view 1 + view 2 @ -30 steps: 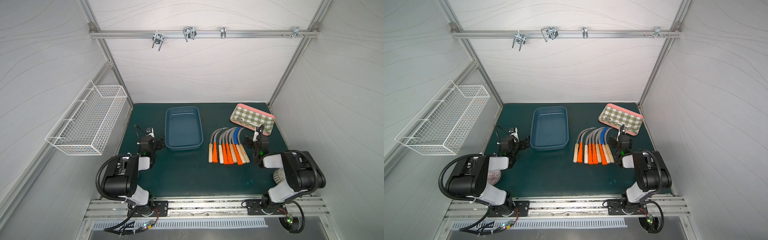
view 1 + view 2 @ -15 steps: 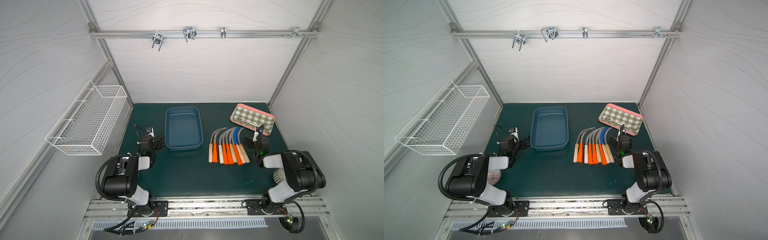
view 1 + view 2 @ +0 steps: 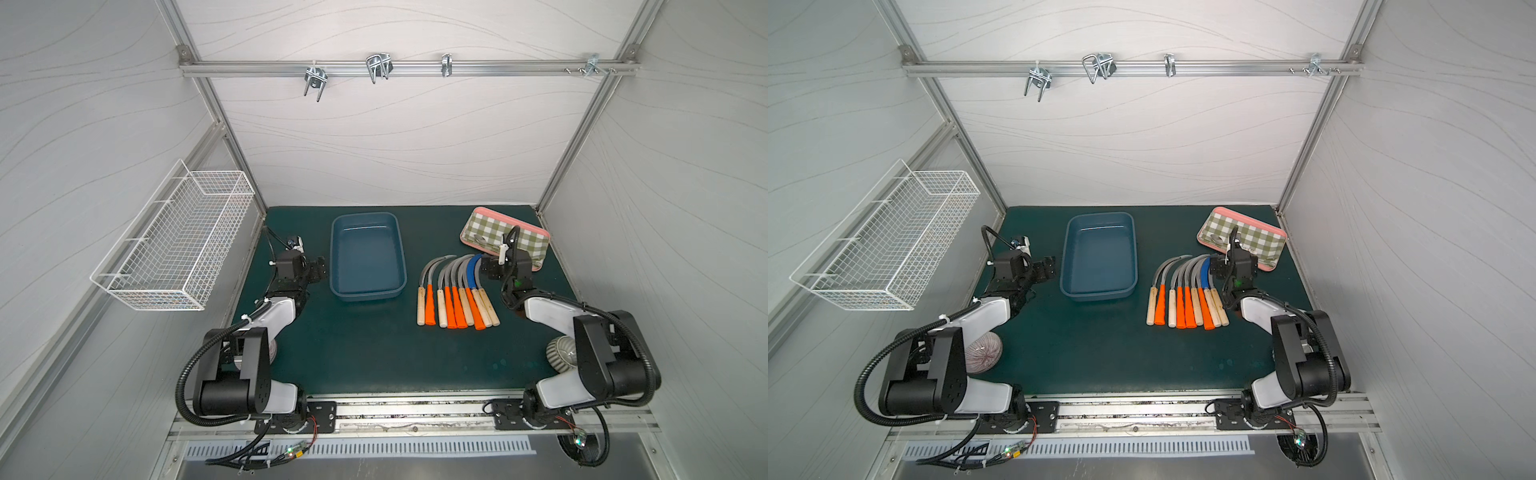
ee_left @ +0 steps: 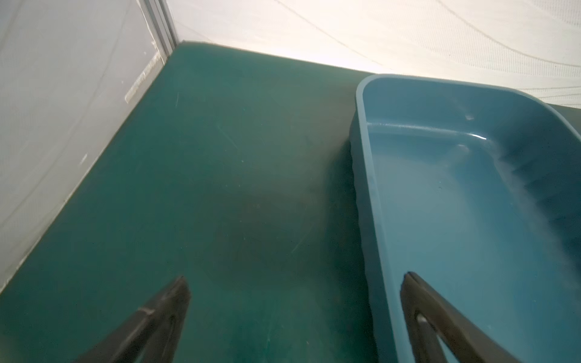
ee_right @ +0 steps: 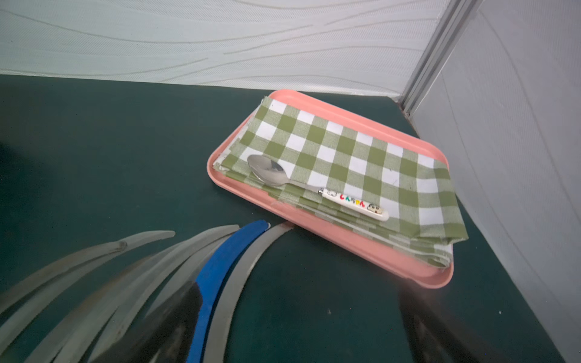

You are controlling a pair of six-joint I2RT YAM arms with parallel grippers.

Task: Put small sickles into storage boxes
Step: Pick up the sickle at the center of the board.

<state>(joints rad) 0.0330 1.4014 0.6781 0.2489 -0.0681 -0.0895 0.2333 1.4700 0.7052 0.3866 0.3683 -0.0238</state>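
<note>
Several small sickles lie side by side on the green mat, handles orange or pale wood, curved blades pointing away; one blade is blue. Left of them stands the dark blue storage box, with nothing in it. My left gripper is open, low beside the box's left wall, one finger over its rim. My right gripper is open at the blade tips on the row's right end, one finger above the blue blade, holding nothing.
A pink-rimmed tray with a green-checked cloth and a spoon sits at the back right, just behind the right gripper. A white wire basket hangs on the left wall. Ribbed round objects lie near the arm bases.
</note>
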